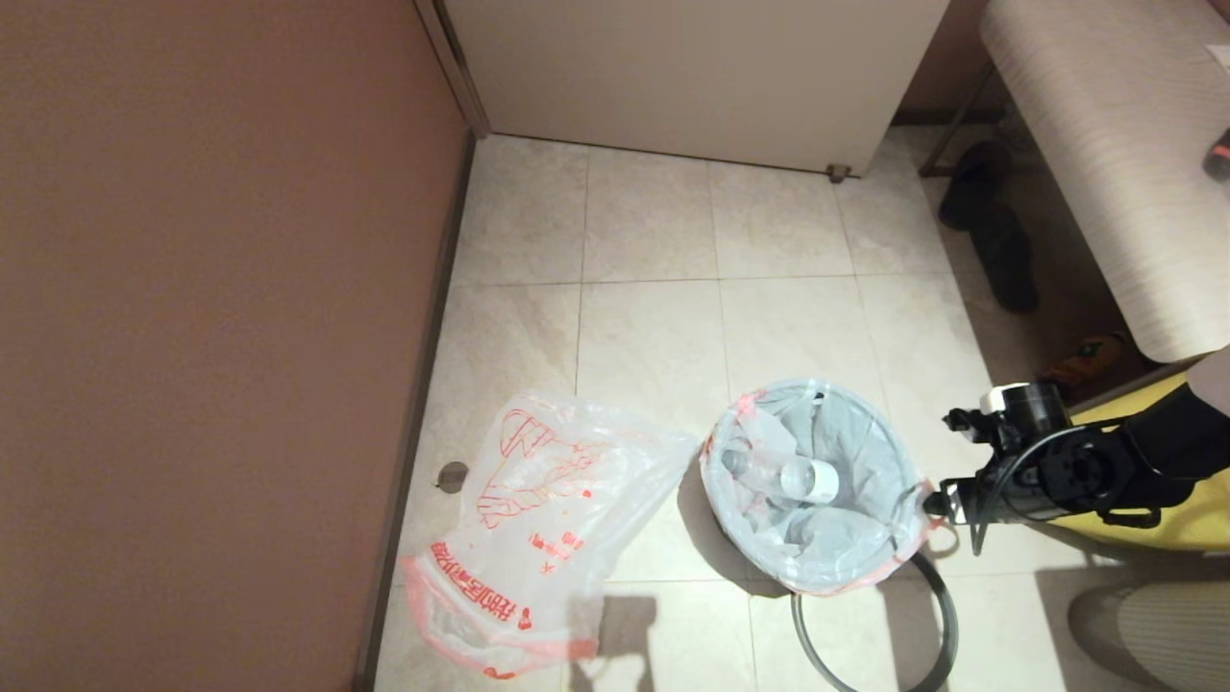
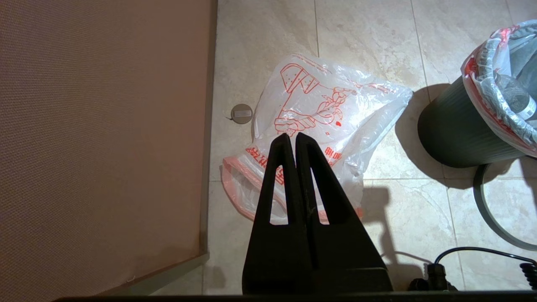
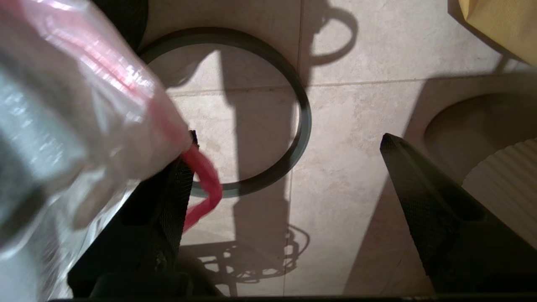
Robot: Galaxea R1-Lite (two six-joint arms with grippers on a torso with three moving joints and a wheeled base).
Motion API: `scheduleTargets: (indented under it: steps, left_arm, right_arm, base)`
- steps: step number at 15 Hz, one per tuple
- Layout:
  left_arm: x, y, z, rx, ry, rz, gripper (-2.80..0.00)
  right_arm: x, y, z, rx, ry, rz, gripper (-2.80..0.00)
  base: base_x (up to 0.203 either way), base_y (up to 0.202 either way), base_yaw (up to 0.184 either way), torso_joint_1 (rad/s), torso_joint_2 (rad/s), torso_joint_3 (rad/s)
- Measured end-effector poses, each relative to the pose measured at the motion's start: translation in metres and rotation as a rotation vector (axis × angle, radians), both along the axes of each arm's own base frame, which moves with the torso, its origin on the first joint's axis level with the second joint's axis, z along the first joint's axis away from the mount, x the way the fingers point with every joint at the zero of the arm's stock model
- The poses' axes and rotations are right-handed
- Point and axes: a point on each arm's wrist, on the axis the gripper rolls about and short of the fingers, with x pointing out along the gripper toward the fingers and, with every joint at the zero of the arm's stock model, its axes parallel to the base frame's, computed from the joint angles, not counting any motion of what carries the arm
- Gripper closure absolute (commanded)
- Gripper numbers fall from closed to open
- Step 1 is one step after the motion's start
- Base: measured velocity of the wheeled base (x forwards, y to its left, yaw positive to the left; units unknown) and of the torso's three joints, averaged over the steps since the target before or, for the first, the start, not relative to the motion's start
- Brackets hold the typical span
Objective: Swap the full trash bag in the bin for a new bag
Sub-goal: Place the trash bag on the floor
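Observation:
The full trash bag (image 1: 817, 481), translucent white with a pink-orange hem, sits in the bin (image 2: 453, 134) with bottles inside it. The bin's dark wall shows in the left wrist view. Its grey hoop (image 1: 947, 615) lies on the floor beside the bin. My right gripper (image 1: 934, 502) is at the bag's right edge. It stands open (image 3: 289, 136), with the bag's hem and a pink loop (image 3: 205, 180) draped against one finger (image 3: 178, 188). The new bag (image 1: 548, 519), printed in red, lies flat on the tiles left of the bin. My left gripper (image 2: 291, 135) hovers over it, shut and empty.
A brown wall (image 1: 211, 336) runs along the left and a white door (image 1: 692, 67) stands at the back. A padded bench (image 1: 1124, 163) with dark shoes (image 1: 999, 250) under it is at the right. A yellow fabric bag (image 1: 1187, 505) lies behind my right arm. A small round floor disc (image 1: 452, 476) sits near the wall.

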Motion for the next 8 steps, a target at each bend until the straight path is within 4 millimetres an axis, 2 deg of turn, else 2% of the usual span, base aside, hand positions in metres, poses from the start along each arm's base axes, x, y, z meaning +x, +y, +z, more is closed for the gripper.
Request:
scheduleTargets:
  steps: [4,8]
  left_arm:
    - [0.000,0.000,0.000,0.000,0.000,0.000,0.00]
    - [0.000,0.000,0.000,0.000,0.000,0.000,0.00]
  right_arm:
    - [0.021,-0.002,-0.019,-0.059,-0.001,-0.021,-2.80]
    - [0.040,-0.003,-0.036,-0.191,-0.086,-0.039,-2.80]
  base:
    - [0.000,0.000,0.000,0.000,0.00,0.000]
    - [0.000,0.000,0.000,0.000,0.00,0.000]
